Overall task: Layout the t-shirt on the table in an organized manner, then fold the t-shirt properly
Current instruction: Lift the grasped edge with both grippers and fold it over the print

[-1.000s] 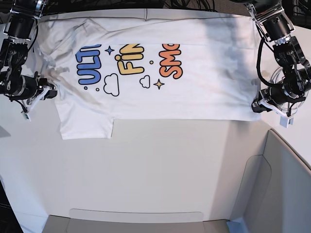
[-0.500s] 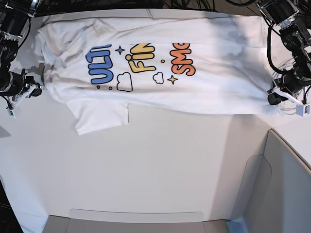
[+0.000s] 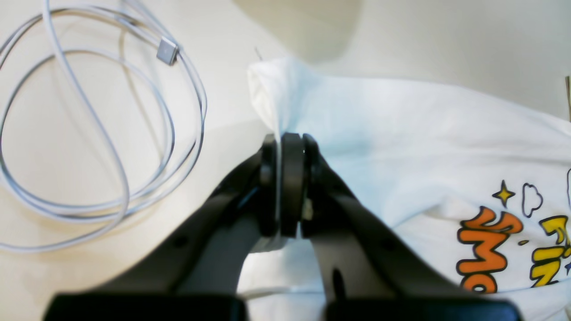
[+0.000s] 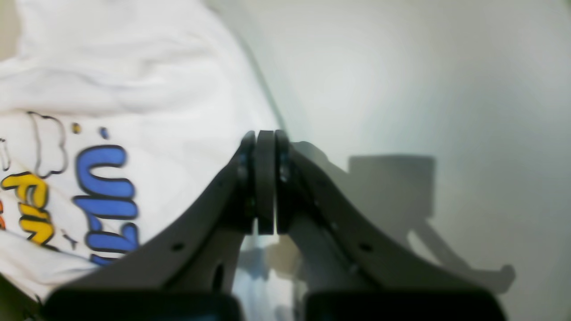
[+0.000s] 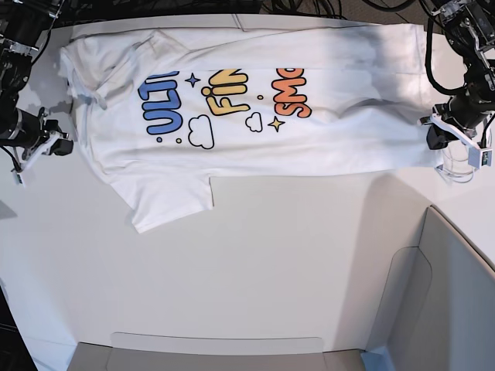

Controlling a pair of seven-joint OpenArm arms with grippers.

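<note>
Lying spread across the far side of the desk (image 5: 255, 255): the t-shirt (image 5: 325, 124), print facing up. Left pincer (image 3: 285, 142) clamped tight on a bunched corner of fabric beside a coiled white cable (image 3: 89, 133). Right pincer (image 4: 265, 138) pressed closed just past the shirt's edge; whether cloth sits between its pads, impossible to tell.
</note>
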